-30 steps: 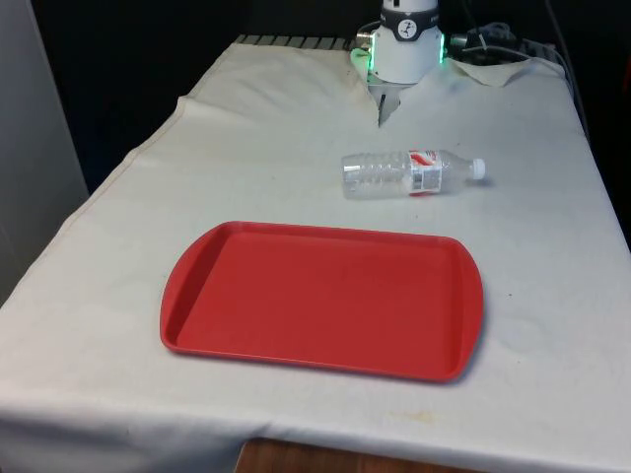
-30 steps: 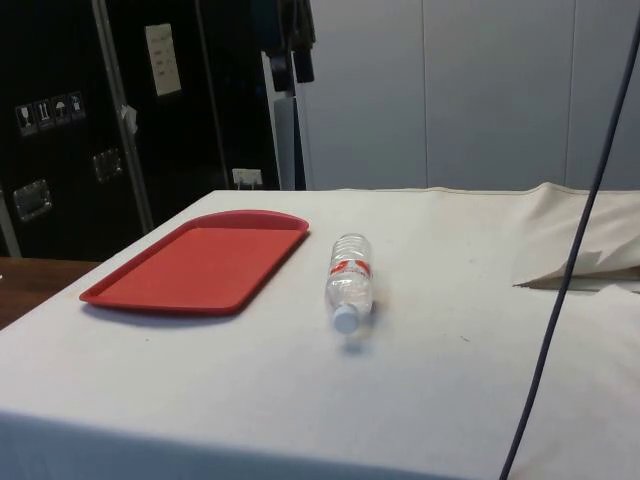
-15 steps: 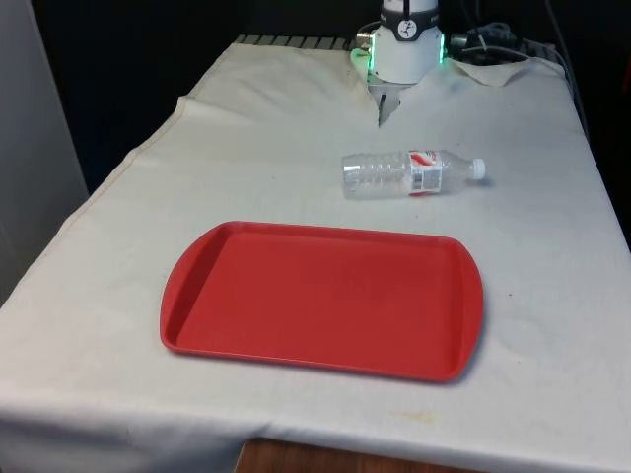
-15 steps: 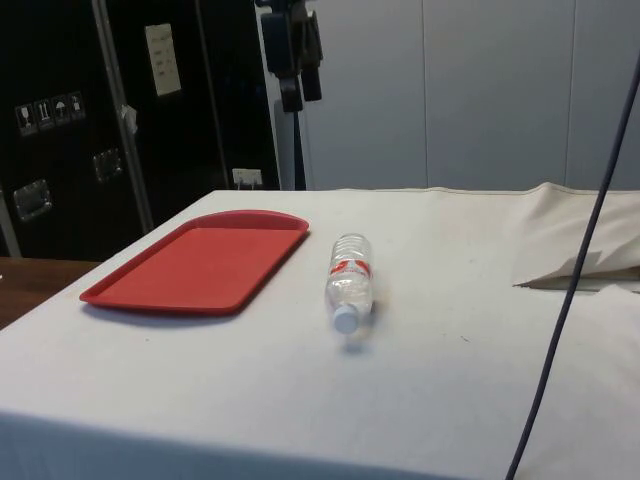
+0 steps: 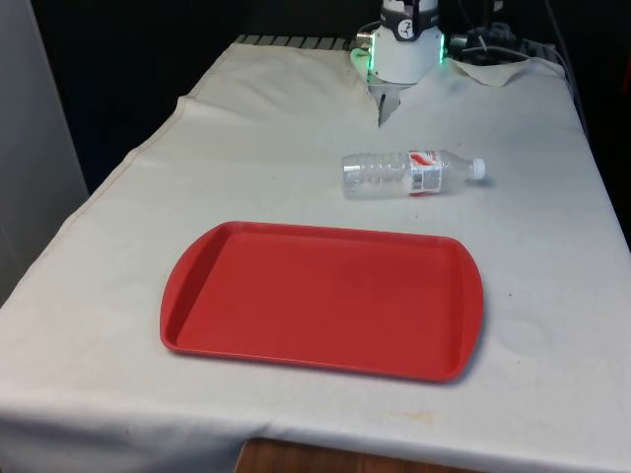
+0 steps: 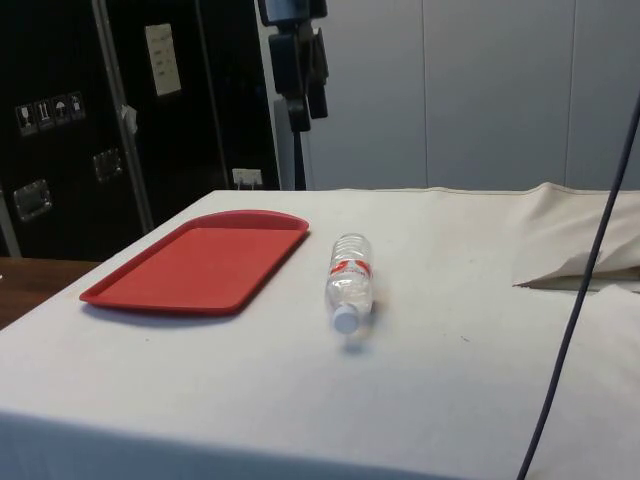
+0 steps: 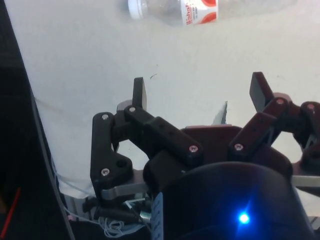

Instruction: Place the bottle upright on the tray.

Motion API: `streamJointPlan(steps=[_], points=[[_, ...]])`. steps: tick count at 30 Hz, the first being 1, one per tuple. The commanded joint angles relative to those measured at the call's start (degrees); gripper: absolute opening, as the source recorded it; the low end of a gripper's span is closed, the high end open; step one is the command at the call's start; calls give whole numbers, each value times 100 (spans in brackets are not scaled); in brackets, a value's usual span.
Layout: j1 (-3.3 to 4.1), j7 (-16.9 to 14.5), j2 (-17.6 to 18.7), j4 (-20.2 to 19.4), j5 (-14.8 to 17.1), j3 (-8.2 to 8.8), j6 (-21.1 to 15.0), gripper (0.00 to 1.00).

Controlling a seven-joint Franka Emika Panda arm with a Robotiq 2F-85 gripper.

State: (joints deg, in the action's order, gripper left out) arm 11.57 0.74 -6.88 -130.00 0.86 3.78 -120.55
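1. We see the bottle (image 5: 412,173) lying on its side on the worktop (image 5: 286,148), in the half towards the worktop's far end, with the cap (image 5: 478,168) pointing at the edge on the front view's right. It lies on bare cloth, so nothing props it and we judge it could roll if nudged.
2. The tray (image 5: 320,299) sits flat in the near half of the worktop, apart from the bottle, its long sides running along the near edge. It carries nothing, so the whole floor is free for standing the bottle up.
3. The tool (image 7: 197,97) hangs high above the worktop with its fingers (image 7: 139,93) spread wide and nothing between them. From the wrist it looks down on the bottle's cap and label, which we judge suits an approach before any grasp.
4. In the side view the tool (image 6: 300,60) is cut off by the upper border, and we cannot tell how it stands over the bottle (image 6: 350,283) there.
5. The bottle's base end runs off the wrist picture, and the clear body makes it hard to tell whether any liquid is inside.
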Motion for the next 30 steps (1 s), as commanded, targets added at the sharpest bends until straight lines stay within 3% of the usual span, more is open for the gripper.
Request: streamJointPlan(steps=[1,7,30], points=[[6,74,-52,-69,-52,-23,-86,100],[0,29,-6,-103,0,-63,-92,100],[6,223,40,-613,-63,-355,-642,100]])
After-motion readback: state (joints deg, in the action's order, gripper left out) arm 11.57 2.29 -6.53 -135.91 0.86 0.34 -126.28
